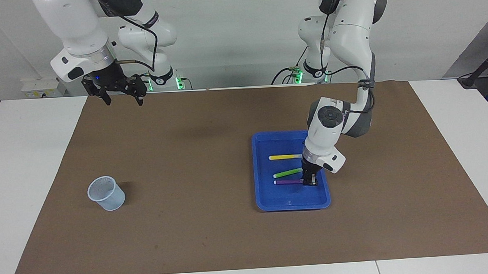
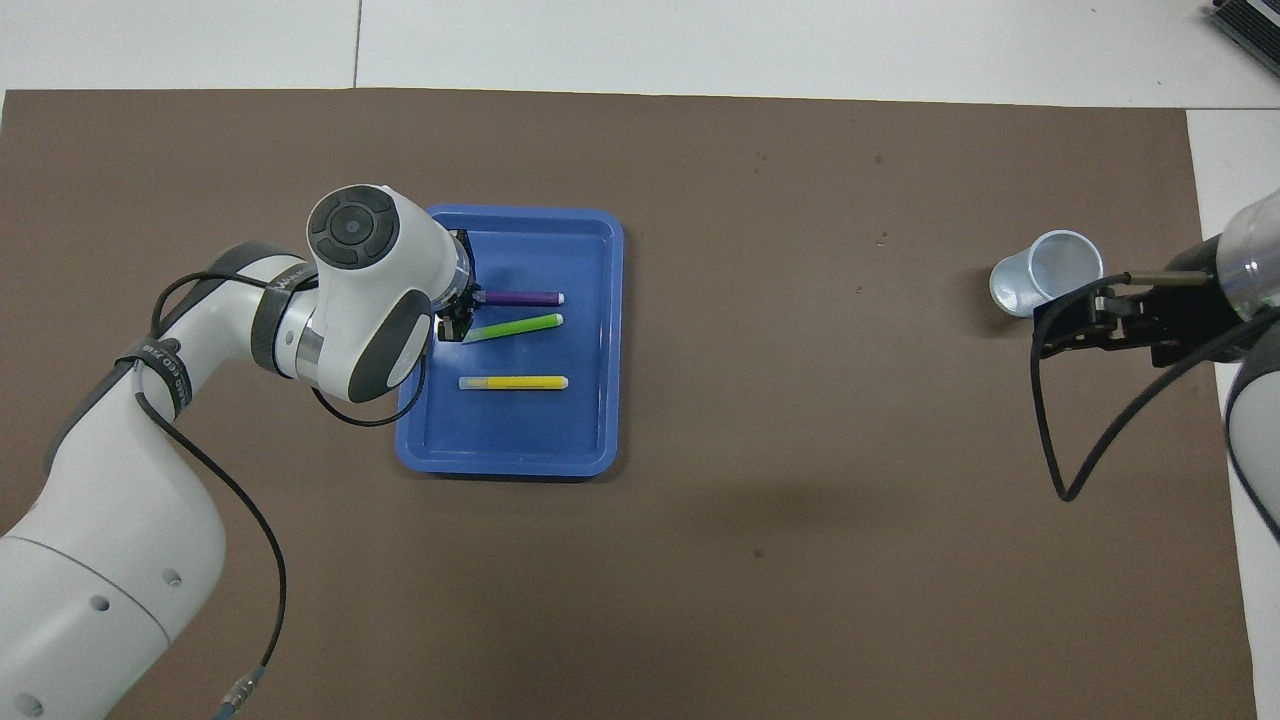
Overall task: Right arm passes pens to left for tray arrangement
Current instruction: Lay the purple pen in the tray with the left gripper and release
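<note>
Quickly, facing view, clock positions read on the brown paper mat (image 1: 215, 237). At 10 o'clock the wide black splayed-finger right gripper (image 1: 124, 102) hangs over the mat's corner with its fingers spread and nothing between them; that arm waits. At 8 o'clock stands a small translucent bluish plastic cup (image 1: 106, 193), upright and with no pen showing in it. At about 4 o'clock lies the flat royal-blue rectangular plastic tray (image 1: 290, 206), and all three pens are in it, roughly side by side.

Within the tray, the yellow pen (image 1: 284, 156) (short plastic marker, whitish end) lies toward 12 o'clock. The green pen (image 1: 287, 173) of the same kind lies in the middle, slightly skewed. The purple pen (image 1: 287, 182) is just beside it toward 6 o'clock. At the tray's 4 o'clock the slim narrow black left gripper (image 1: 310, 182) is down low, its fingers pressed together on the purple pen's end. Whether that pen rests on the tray floor or hangs just off it, cannot tell.

Handling, my guess: the pens are light, stiff and smooth, so they roll and can swivel in a pinch taken at the tip. A hold nearer mid-barrel, across the round body, would be steadier. The green pen lies close by, so letting go could nudge it. Placement looks nearly done.
</note>
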`<state>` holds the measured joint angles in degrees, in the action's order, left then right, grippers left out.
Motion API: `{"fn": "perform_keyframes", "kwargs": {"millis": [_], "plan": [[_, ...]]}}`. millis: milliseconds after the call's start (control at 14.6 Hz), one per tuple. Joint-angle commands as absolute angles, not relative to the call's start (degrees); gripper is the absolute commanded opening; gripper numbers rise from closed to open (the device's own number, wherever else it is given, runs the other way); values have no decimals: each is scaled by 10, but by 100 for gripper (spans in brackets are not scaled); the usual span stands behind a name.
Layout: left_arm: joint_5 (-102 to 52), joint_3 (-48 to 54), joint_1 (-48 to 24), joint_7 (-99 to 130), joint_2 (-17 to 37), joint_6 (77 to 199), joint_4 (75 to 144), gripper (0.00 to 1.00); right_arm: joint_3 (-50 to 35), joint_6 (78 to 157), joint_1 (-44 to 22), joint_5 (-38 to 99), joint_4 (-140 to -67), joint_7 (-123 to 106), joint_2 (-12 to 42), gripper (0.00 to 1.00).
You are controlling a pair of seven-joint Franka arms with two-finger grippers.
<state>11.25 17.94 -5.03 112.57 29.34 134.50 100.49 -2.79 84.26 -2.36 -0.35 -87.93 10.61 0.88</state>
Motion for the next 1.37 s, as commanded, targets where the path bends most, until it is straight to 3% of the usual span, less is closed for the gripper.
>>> {"fn": "perform_keyframes", "kwargs": {"millis": [0, 205, 273, 342, 1298], "plan": [[129, 177, -47, 1137, 282, 1349, 1022, 11, -29, 834, -12, 10, -881, 89, 6, 100], [141, 178, -47, 1134, 282, 1350, 1022, 76, -29, 833, -8, 10, -882, 84, 6, 100], [141, 178, -47, 1134, 282, 1349, 1022, 93, -29, 832, -9, 10, -881, 86, 6, 100], [142, 178, -47, 1134, 282, 1349, 1022, 100, -29, 835, -8, 10, -881, 84, 6, 100], [140, 178, -47, 1132, 284, 1287, 969, 100, -38, 854, -17, -31, -873, 83, 10, 100]]}}
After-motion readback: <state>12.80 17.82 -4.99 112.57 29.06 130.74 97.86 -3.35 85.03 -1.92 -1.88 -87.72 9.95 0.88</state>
